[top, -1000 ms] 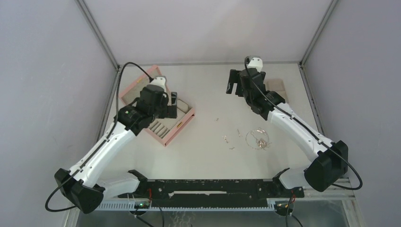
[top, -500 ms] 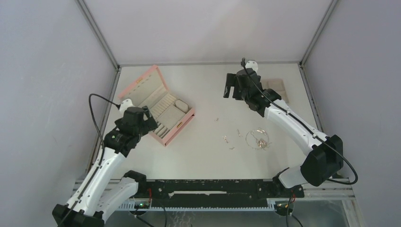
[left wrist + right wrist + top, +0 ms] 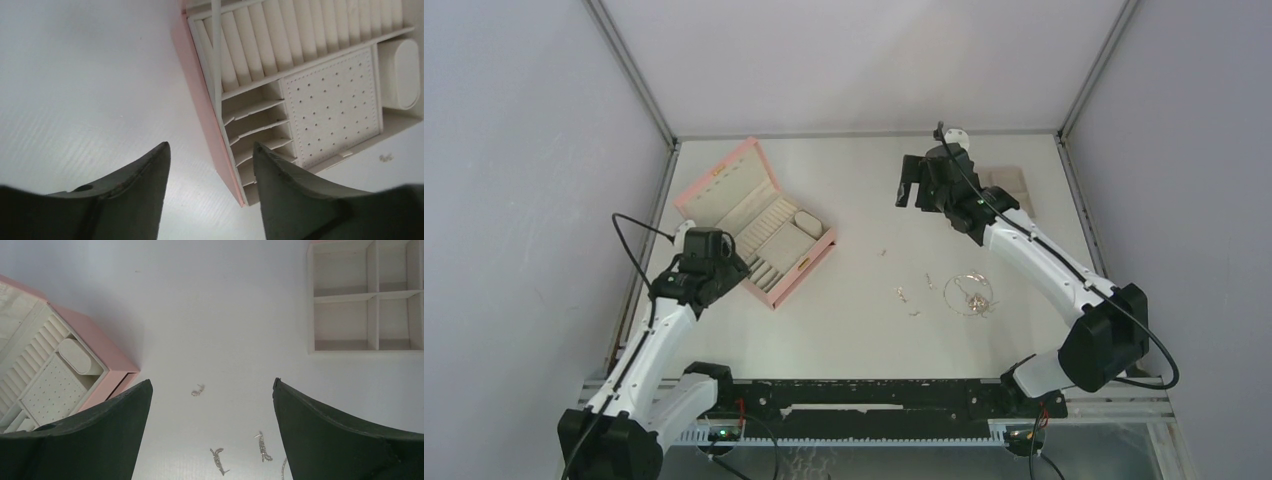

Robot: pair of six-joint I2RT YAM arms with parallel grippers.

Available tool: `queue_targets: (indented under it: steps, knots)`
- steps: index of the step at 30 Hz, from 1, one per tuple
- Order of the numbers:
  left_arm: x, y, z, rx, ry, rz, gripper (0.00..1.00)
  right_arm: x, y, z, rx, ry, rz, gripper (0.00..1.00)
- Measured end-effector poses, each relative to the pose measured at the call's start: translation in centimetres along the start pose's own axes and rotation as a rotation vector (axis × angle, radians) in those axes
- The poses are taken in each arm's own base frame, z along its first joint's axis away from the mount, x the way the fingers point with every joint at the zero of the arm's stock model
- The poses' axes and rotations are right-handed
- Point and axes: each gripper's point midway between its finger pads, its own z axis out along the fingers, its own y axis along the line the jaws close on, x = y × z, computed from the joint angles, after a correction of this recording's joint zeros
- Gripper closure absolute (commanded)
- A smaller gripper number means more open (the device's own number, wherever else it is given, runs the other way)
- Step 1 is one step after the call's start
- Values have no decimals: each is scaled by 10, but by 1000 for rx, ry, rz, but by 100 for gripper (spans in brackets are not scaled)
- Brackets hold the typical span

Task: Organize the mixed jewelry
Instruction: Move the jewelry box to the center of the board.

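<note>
Table: a white table (image 3: 854,190) is walled in grey. A pink box (image 3: 759,225) is open near the left edge, and a beige tray (image 3: 1009,185) is set by the far right corner.
Jewelry: the mixed jewelry (image 3: 972,298) is laid flat, right of the middle. The chain (image 3: 948,290) is curled in a round loop, so no long side can be told. The small bits (image 3: 902,293) are scattered loosely leftward from it.
Left arm: bent by the left edge, with the left pincer (image 3: 210,150) aimed down at the box's near corner.
Left pincer: fingers are set apart, and nothing is held.
Right arm: stretched from the near right corner toward the far edge, with the right pincer (image 3: 211,381) held high and aimed down.
Right pincer: wide, and nothing is held.
Where: the jewelry is found on the near side of the right pincer, well apart from the left pincer.
</note>
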Motion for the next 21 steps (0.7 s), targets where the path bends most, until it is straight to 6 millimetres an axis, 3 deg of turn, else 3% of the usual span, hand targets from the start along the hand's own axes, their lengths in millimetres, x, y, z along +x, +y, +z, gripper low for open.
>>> queue_targets:
  steps: [9, 14, 21]
  knots:
    - [18, -8, 11, 8, 59, 36, 52, 8, 1, 8, -16, 38, 7, 2]
    - [16, -8, 15, -9, 50, 15, 65, 10, 4, 9, -29, 49, 11, 2]
    - [15, -12, 21, -7, 47, -5, 74, 11, 3, 9, -34, 55, 18, 3]
